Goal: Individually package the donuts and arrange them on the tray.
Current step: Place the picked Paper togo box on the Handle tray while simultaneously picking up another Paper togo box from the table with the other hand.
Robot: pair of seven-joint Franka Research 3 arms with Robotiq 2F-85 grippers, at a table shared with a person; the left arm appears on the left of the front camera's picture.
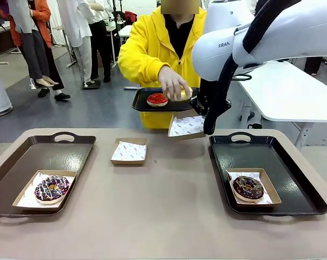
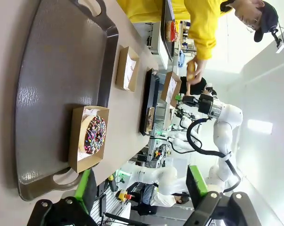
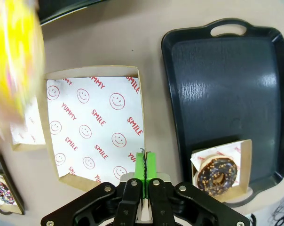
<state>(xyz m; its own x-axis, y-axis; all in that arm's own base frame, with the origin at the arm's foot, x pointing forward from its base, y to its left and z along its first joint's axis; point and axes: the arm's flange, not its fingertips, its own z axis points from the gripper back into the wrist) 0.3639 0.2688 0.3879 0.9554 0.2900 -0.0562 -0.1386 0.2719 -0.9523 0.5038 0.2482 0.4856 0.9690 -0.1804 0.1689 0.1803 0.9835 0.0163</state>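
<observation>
The striped donut [image 1: 51,189] is seated in a box [image 1: 23,199] on the left tray [image 1: 50,154] and the chocolate donut [image 1: 248,187] in a box on the right tray [image 1: 250,154]. The red donut [image 1: 157,99] is carried on a small tray [image 1: 142,92] at the far side, where the yellow donut [image 1: 183,95] is gripped by the person's hand [image 1: 171,82]. An empty paper-lined box [image 3: 92,136] is pinched at its edge by the closed right gripper [image 3: 145,162] at the far edge of the table [image 1: 163,216]; the left gripper [image 2: 141,186] is spread open, facing the left tray.
</observation>
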